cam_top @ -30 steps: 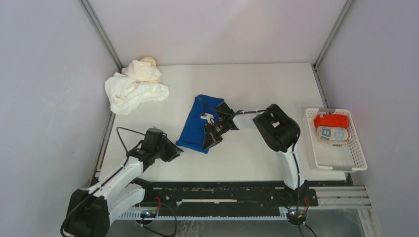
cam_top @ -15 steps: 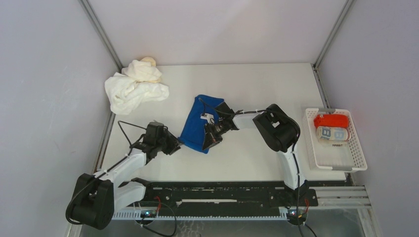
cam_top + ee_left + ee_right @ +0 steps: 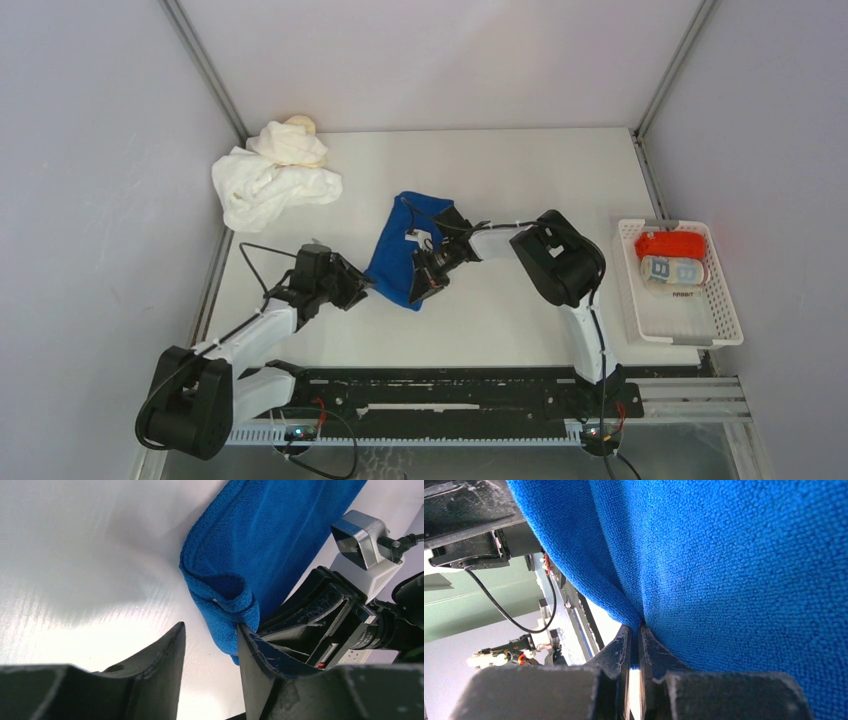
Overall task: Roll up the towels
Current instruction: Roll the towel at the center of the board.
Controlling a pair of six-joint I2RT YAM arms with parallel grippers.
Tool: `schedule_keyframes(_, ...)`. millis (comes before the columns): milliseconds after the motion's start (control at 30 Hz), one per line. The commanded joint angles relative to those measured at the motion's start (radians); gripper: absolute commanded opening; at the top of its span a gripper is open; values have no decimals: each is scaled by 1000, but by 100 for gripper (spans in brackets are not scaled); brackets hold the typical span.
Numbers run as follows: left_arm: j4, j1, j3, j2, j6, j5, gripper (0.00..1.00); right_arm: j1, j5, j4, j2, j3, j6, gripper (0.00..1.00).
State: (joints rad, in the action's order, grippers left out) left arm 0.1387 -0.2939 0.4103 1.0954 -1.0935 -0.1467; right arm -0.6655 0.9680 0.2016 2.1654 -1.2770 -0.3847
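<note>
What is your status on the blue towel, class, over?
Right gripper shut on blue towel fold. Left gripper open at its near corner. Towel mostly flat, not yet rolled. White towels piled far-left, out of the way.

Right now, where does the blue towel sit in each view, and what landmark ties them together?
Top external: blue towel mid-table, between the two arms.
Left wrist: towel upper middle and right, its folded corner just beyond the open jaws of the left gripper.
Right wrist: towel fills most of the frame, a fold pinched in the shut jaws.
Shared landmark: the right gripper, against the towel in all three.
</note>
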Motion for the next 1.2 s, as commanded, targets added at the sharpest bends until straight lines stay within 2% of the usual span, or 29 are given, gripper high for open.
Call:
schedule_keyframes(0,-71,6,15,-33,-15,-22,49,-2,-37,6,24,-34,18,0)
schedule_keyframes(233,-97,6,-27,-42,-25,9,49,0,-31,5,34,-45,8,0)
schedule_keyframes(467,-101,14,-11,8,-23,25,40,0,-26,7,38,-51,-1,0)
schedule_keyframes(800,-13,41,48,110,14,68,28,5,-28,23,39,-59,3,2)
schedule_keyframes(967,61,46,91,174,35,93,23,3,-48,42,25,-68,19,4)
schedule_keyframes(1167,122,50,124,226,49,98,19,-15,-139,84,-69,-69,83,14)
